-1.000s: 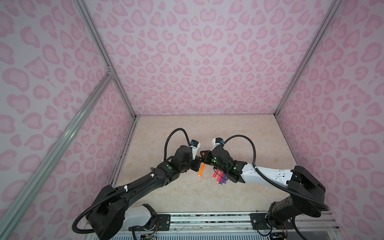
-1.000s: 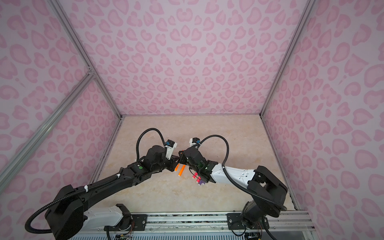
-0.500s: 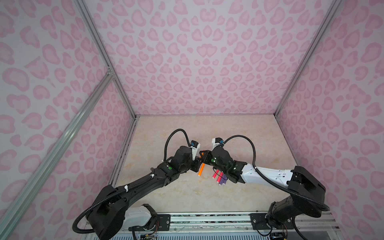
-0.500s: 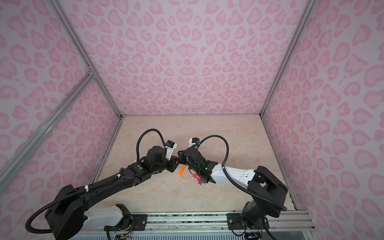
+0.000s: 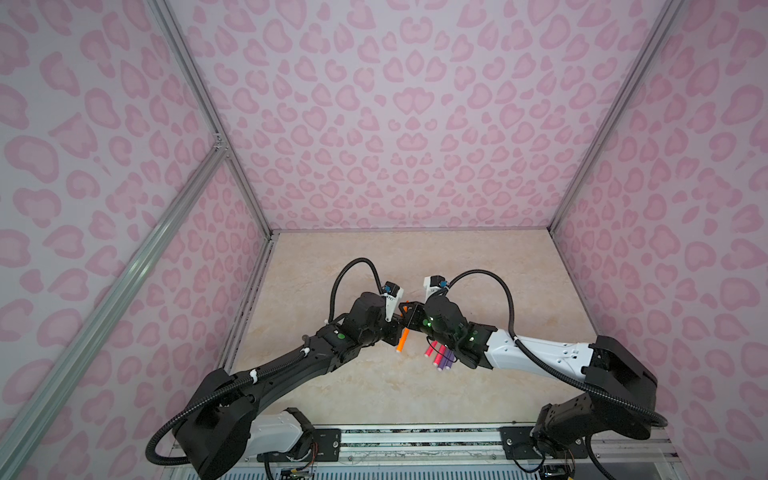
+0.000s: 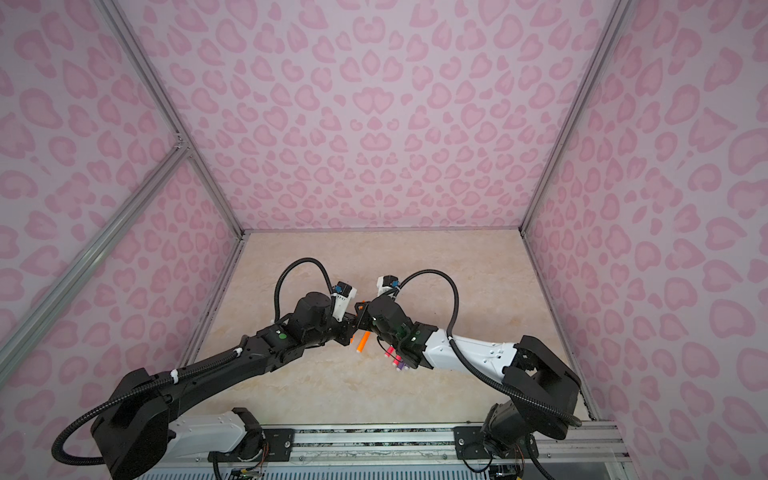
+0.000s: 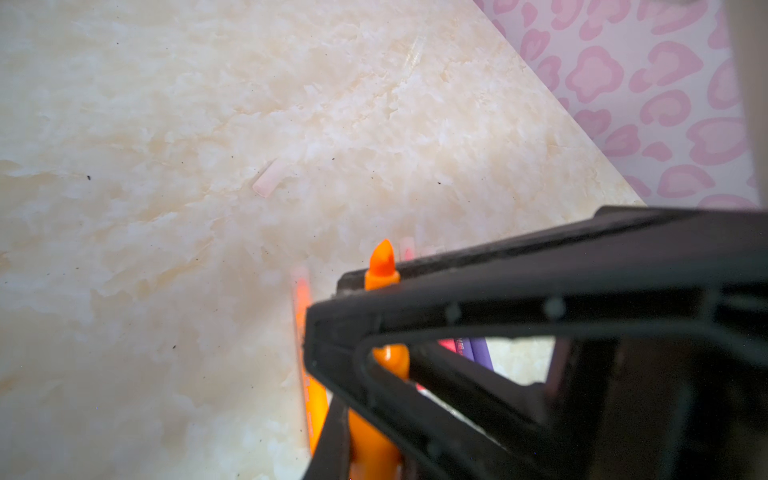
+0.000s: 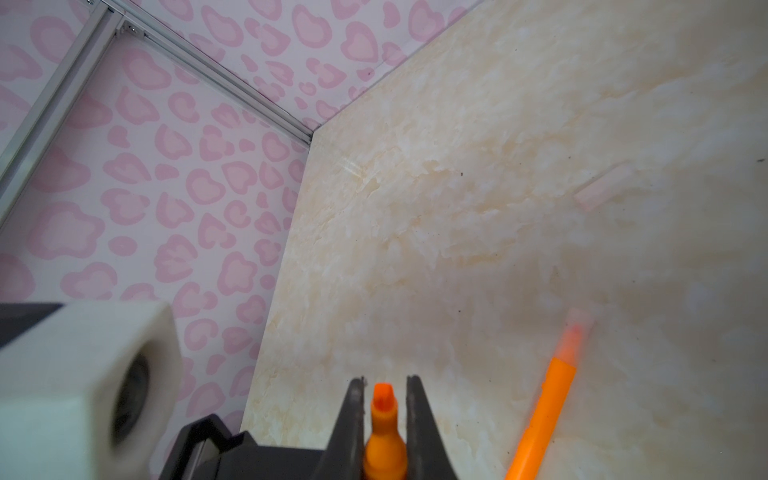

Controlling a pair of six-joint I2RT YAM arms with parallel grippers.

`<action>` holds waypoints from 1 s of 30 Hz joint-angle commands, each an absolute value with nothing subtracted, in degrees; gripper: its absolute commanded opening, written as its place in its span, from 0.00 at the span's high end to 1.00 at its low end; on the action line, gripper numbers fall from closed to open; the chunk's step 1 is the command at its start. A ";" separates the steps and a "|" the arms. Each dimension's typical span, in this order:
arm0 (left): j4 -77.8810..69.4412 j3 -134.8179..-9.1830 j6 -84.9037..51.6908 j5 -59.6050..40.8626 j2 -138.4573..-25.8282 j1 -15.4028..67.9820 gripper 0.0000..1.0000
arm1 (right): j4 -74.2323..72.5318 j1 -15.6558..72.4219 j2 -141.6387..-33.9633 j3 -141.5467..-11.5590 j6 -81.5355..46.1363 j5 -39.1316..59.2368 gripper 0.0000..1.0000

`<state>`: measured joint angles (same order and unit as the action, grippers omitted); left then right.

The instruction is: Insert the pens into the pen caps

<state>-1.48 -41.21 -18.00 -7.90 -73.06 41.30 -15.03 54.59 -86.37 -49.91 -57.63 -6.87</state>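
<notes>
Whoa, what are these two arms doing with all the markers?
The right tool is clamped on an orange pen, its bare tip sticking out. The left tool is shut close beside it; whether it grips anything is hidden. A second orange pen lies capped on the table, pink and purple pens lie nearby, and a loose pen cap lies farther off.
</notes>
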 commanded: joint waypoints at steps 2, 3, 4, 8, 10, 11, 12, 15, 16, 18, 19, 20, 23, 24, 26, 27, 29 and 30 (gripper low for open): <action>-5.77 -40.81 -17.67 -6.97 -71.57 41.27 0.97 | -14.94 55.39 -87.13 -50.44 -57.08 -5.05 1.00; -5.89 -40.69 -17.71 -6.83 -71.26 41.18 0.97 | -14.86 55.56 -87.42 -50.56 -57.11 -5.18 1.00; -5.99 -40.50 -17.68 -6.65 -71.03 41.25 0.97 | -14.85 55.62 -87.45 -50.69 -57.12 -5.19 1.00; -5.94 -40.20 -17.80 -5.83 -70.42 41.30 0.92 | -14.51 55.97 -87.80 -50.78 -57.03 -5.86 1.00; -5.99 -40.18 -17.97 -5.45 -70.31 41.22 0.86 | -14.42 55.90 -87.76 -50.63 -57.11 -6.32 1.00; -5.93 -40.13 -18.04 -5.28 -70.27 41.25 0.84 | -14.18 55.93 -87.85 -50.63 -57.06 -6.58 1.00; -6.01 -40.11 -18.15 -5.27 -70.15 41.24 0.83 | -13.98 55.90 -87.84 -50.63 -57.21 -6.99 1.00; -6.31 -39.84 -18.06 -5.53 -69.79 41.23 0.80 | -13.44 55.98 -87.81 -50.58 -57.25 -8.06 1.00; -6.35 -39.76 -18.06 -5.68 -69.62 41.22 0.80 | -13.27 55.98 -87.89 -50.62 -57.17 -8.41 1.00; -6.65 -39.51 -18.02 -5.97 -69.22 41.20 0.78 | -12.50 55.99 -88.21 -51.10 -57.11 -8.94 1.00; -6.75 -39.39 -18.02 -5.97 -69.05 41.21 0.76 | -12.33 56.06 -88.37 -51.31 -57.01 -8.89 1.00; -6.86 -39.22 -18.02 -6.02 -68.84 41.21 0.75 | -12.06 56.05 -88.56 -51.48 -56.91 -9.09 1.00; -7.33 -38.79 -17.93 -6.63 -68.26 41.25 0.72 | -11.92 56.07 -89.11 -51.88 -56.95 -9.12 1.00; -7.42 -38.75 -17.84 -6.77 -68.08 41.17 0.71 | -11.78 56.15 -89.13 -52.02 -56.83 -9.29 1.00; -7.39 -38.52 -17.84 -6.63 -67.85 41.19 0.71 | -11.56 56.17 -89.32 -52.27 -56.95 -9.25 1.00; -7.39 -38.54 -17.84 -6.45 -67.85 41.22 0.71 | -11.72 56.16 -89.28 -52.26 -56.95 -9.08 1.00; -7.32 -38.69 -17.84 -6.51 -68.10 41.20 0.71 | -12.04 56.42 -89.03 -52.10 -56.95 -9.05 1.00; -7.51 -38.83 -17.85 -6.61 -68.26 41.22 0.71 | -11.90 56.52 -88.86 -52.20 -56.86 -8.92 1.00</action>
